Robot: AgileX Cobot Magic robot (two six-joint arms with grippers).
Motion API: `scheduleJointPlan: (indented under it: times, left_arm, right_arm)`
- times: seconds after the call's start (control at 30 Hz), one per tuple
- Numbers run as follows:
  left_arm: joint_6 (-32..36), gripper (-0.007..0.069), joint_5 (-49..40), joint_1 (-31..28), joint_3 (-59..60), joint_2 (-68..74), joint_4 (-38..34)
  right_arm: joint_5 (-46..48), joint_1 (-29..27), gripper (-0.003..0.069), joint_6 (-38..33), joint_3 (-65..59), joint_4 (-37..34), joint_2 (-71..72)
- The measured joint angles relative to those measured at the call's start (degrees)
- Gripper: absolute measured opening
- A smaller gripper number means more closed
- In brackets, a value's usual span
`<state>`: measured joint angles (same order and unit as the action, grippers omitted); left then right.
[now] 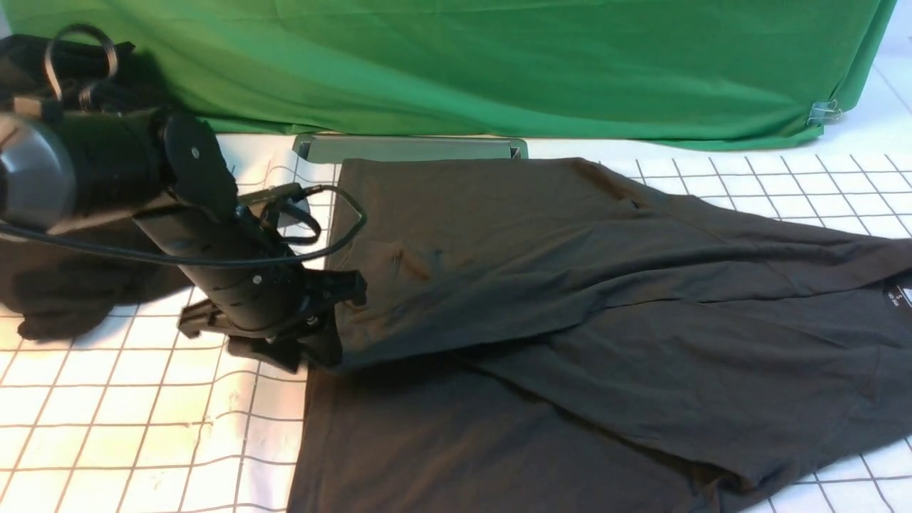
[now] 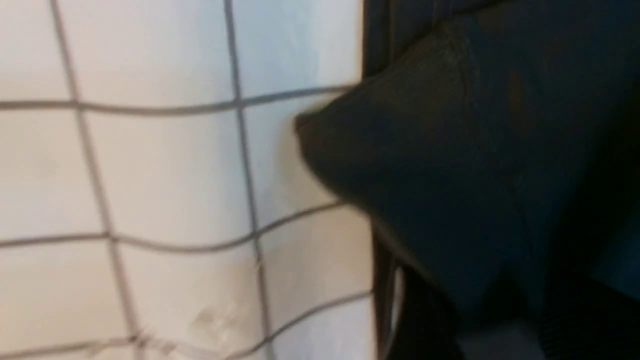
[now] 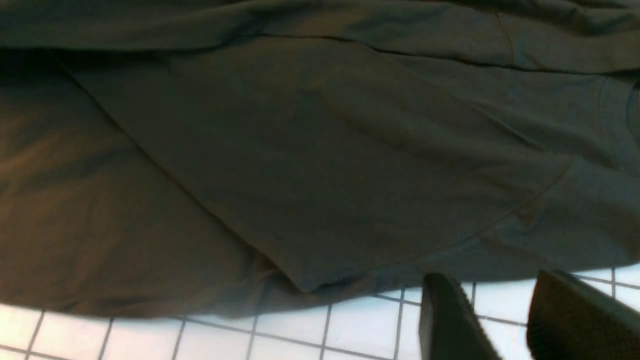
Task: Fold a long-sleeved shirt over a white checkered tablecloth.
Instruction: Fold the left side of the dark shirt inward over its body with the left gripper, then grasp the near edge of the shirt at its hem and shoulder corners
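Large dark charcoal long-sleeved shirt lies flat on white grid-ruled tablecloth over the tabletop, one side doubled across, prob. mid-fold. Left pincer sits at that flap's corner; apart or clamped, can't tell. Only the right wrist view shows right pincer — apart, empty, beside the shirt edge. Bright green cloth behind.

dark shirt on checkered cloth, R gripper jaws apart
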<state>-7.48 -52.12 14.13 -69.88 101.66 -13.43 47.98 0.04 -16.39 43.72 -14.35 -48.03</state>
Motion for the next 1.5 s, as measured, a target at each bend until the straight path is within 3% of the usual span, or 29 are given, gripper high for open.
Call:
scheduleJointPlan:
  times: [0.13,0.27,0.5,0.87,1.1,1.23,1.37,1.5]
  left_arm:
    - [-0.70,0.0393,-9.20,0.00,-3.19,-4.18,5.84]
    - [-1.77,0.0386,-11.99,0.45,1.77,-9.28,3.98]
    - [-2.23,0.0332,-6.21,4.87,17.80,-10.54,-2.79]
    - [-3.90,0.0316,1.94,5.81,25.60,-10.23,-7.35]
    - [3.78,0.0316,3.94,5.81,26.82,-7.64,-16.47]
    - [4.82,0.0304,3.94,5.81,26.77,-7.04,-16.89]
    - [4.94,0.0238,4.06,5.81,26.77,-7.00,-15.77]
    - [7.48,0.0064,5.48,5.81,26.77,-7.83,-14.89]
  right_arm:
    - [0.00,0.00,0.0238,0.00,0.00,0.00,-2.62]
    - [0.00,0.00,0.0239,0.00,0.00,0.00,-5.79]
    - [-0.32,0.00,0.0239,0.00,0.00,0.00,-10.10]
    - [-2.26,0.00,0.0238,-0.05,0.00,0.00,-12.63]
    - [-3.11,0.00,0.0239,0.01,0.00,0.00,-12.63]
    - [-3.44,0.00,0.0239,0.01,0.00,0.00,-12.63]
    - [-3.91,0.00,0.0239,0.01,0.00,-0.30,-12.63]
    - [-3.97,1.42,0.0242,-1.69,0.00,-2.52,-12.63]
